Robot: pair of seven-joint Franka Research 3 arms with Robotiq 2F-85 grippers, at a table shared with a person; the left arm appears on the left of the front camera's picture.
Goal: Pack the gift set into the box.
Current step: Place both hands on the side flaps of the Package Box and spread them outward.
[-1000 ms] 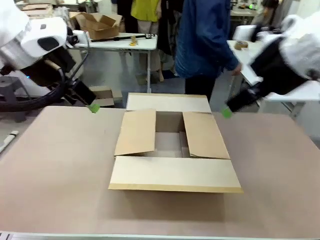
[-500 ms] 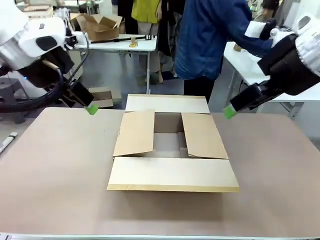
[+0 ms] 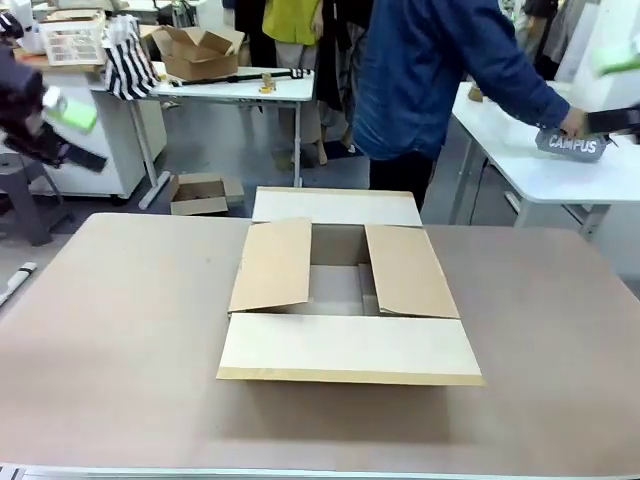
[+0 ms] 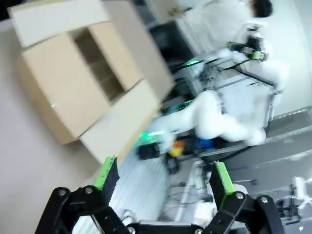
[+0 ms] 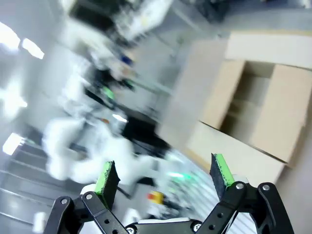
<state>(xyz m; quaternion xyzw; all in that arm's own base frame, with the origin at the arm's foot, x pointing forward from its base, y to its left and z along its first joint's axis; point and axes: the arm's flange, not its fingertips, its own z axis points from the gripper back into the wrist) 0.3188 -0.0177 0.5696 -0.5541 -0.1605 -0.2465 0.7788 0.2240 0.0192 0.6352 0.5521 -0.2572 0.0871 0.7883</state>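
The box is a brown cardboard carton in the middle of the table, with its two side flaps tilted inward and its near and far flaps spread flat. It also appears in the left wrist view, box, and in the right wrist view, box. My left gripper is a blur high at the far left, well away from the box. My right gripper is blurred at the upper right edge. Both wrist views show open, empty fingers: left gripper, right gripper. I cannot tell whether the far white lattice basket is the gift set.
A person in a blue jacket stands behind the table, one hand reaching to a grey "CAMPUS" item on the white side table at right. Small open cartons sit on the floor and on a far table.
Both arms have swung up and outward from beside the box's far corners to the picture's edges. The person has reached farther right to the side table. The box has not moved.
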